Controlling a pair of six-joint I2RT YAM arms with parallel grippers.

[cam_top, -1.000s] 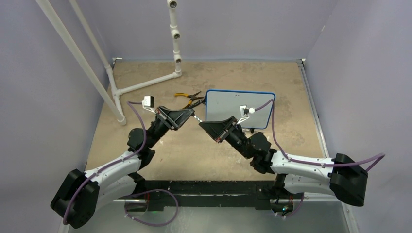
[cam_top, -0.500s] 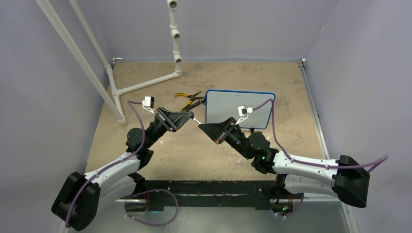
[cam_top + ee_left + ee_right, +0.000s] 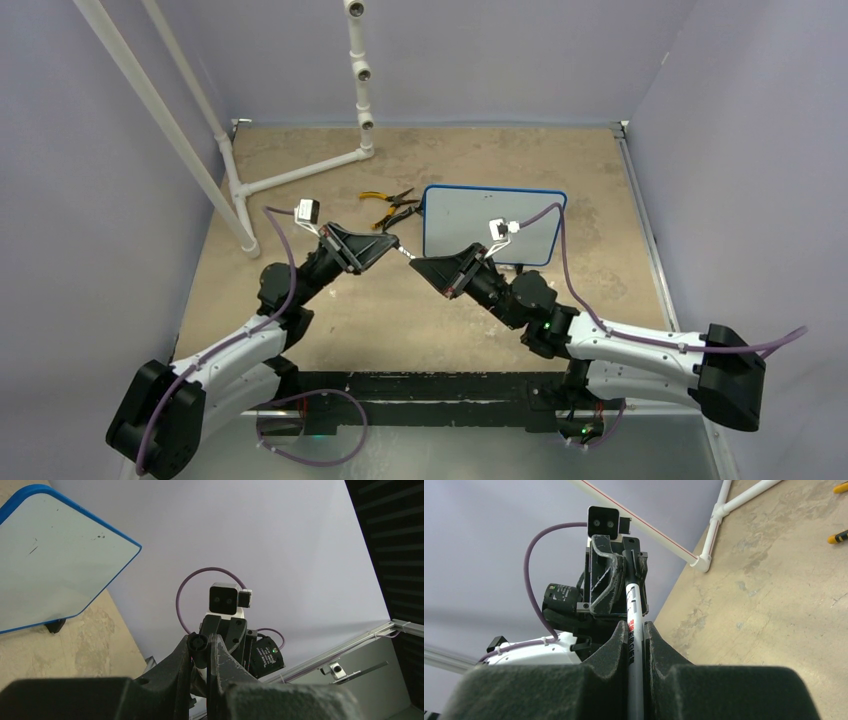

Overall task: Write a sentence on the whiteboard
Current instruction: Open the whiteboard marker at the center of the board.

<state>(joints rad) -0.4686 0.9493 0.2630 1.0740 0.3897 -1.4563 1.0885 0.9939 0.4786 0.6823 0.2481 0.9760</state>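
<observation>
Marker [image 3: 634, 615] tight in left fingers [image 3: 170, 672] and right fingers [image 3: 659, 652].

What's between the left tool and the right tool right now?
A white marker spans the gap, its barrel in the right tool, its far end in the left tool; the right wrist view shows it.

Soft even light, faint shadows, blurred foreground.

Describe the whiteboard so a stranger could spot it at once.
On the tan table, look right of centre, just beyond the right gripper. The whiteboard sits there: a white rectangle with a thin blue rounded frame, unlike the small yellow-handled pliers at its left.
</observation>
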